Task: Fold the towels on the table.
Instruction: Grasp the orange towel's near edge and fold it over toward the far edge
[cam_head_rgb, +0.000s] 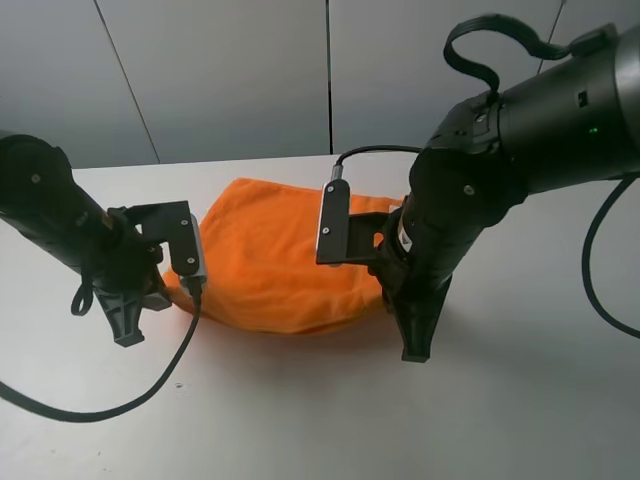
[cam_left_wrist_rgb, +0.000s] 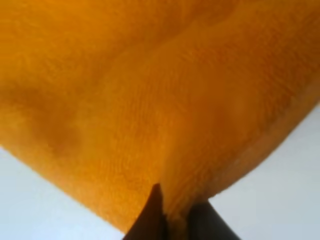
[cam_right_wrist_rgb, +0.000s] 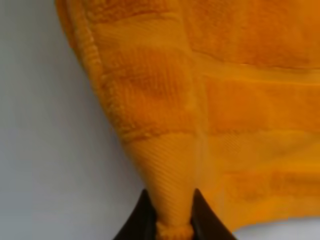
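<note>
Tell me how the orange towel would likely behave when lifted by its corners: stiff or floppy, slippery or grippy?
Probably floppy: the towel bunches in soft, rounded folds between the left hand and right hand, holding no shape of its own. Likely grippy, not slippery: its fuzzy terry pile sits pinched in each hand's narrow tuck.

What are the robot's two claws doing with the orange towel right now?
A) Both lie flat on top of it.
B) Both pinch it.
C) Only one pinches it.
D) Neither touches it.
B: each wrist view shows a fold of the towel squeezed between dark fingertips, at the left gripper and the right gripper alike.
</note>
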